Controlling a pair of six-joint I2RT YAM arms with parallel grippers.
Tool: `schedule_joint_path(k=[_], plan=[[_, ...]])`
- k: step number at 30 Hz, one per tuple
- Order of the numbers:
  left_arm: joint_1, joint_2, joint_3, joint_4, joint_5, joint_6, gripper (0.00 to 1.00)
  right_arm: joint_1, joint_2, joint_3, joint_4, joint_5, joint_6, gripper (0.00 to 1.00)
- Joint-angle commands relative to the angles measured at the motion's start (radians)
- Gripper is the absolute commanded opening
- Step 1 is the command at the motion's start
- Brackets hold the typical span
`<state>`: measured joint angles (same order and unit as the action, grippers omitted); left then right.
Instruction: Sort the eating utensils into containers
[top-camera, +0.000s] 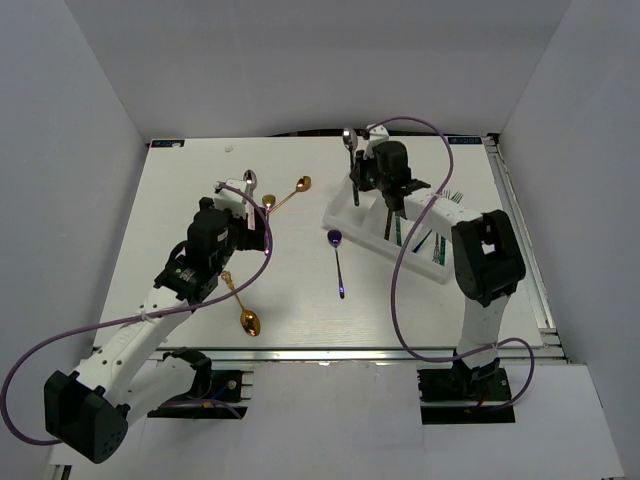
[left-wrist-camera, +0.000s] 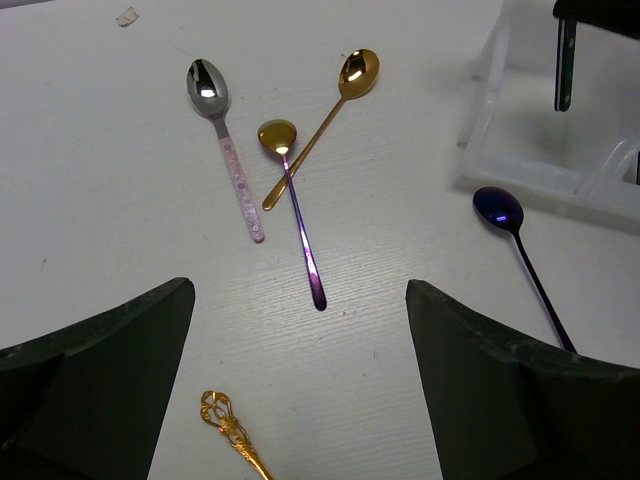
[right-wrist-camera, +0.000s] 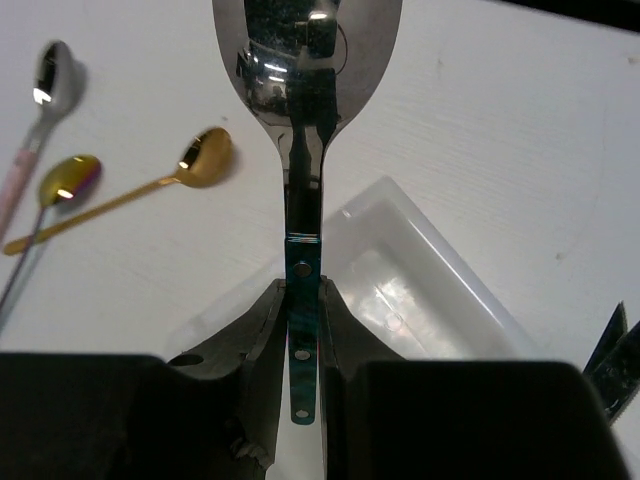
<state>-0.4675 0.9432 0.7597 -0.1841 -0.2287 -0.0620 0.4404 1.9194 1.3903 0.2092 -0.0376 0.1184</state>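
Right tool (right-wrist-camera: 303, 300) clamped on a silver spoon (right-wrist-camera: 305, 60), held over one end of the white tray (right-wrist-camera: 440, 245). Left tool (left-wrist-camera: 300, 310) gapes wide above loose spoons (left-wrist-camera: 300, 215) on the table (left-wrist-camera: 100, 200).

Location: seemingly a robotics lab | Scene: plain white panels (top-camera: 60, 150) are enclosing a white table (top-camera: 300, 300); bench-bolted robot arms (top-camera: 485, 260) are trailing purple cables (top-camera: 391, 300) across it

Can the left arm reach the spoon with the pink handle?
Probably yes: the left end effector is open and empty, and the pink-handled spoon lies uncovered just ahead of it.
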Motion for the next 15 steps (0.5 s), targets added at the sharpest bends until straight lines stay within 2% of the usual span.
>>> schedule_joint_path(k=[1,4,6,7,9,10,12,13,15], plan=[[0.001,-0.007,-0.007,0.009,-0.017,0.008,0.98,0.000,0.017,-0.042,0.120,0.107,-0.025,0.00],[0.003,-0.012,-0.005,0.009,-0.014,0.011,0.98,0.000,0.000,-0.079,0.142,0.108,-0.033,0.00],[0.003,-0.014,-0.007,0.008,-0.014,0.010,0.98,0.000,-0.008,-0.097,0.147,0.107,-0.036,0.04],[0.001,-0.015,-0.007,0.008,-0.012,0.008,0.98,-0.002,-0.017,-0.102,0.150,0.107,-0.037,0.17],[0.001,-0.015,-0.007,0.008,-0.008,0.008,0.98,0.000,-0.025,-0.109,0.147,0.104,-0.039,0.26],[0.001,-0.018,-0.007,0.008,-0.008,0.010,0.98,-0.002,-0.036,-0.117,0.144,0.099,-0.042,0.37],[0.001,-0.020,-0.007,0.009,-0.006,0.008,0.98,-0.003,-0.054,-0.125,0.141,0.065,-0.042,0.50],[0.001,-0.021,-0.007,0.008,-0.004,0.007,0.98,-0.002,-0.077,-0.131,0.134,0.053,-0.046,0.60],[0.001,-0.021,-0.007,0.009,0.003,0.001,0.98,-0.002,-0.102,-0.131,0.122,0.038,-0.046,0.70]])
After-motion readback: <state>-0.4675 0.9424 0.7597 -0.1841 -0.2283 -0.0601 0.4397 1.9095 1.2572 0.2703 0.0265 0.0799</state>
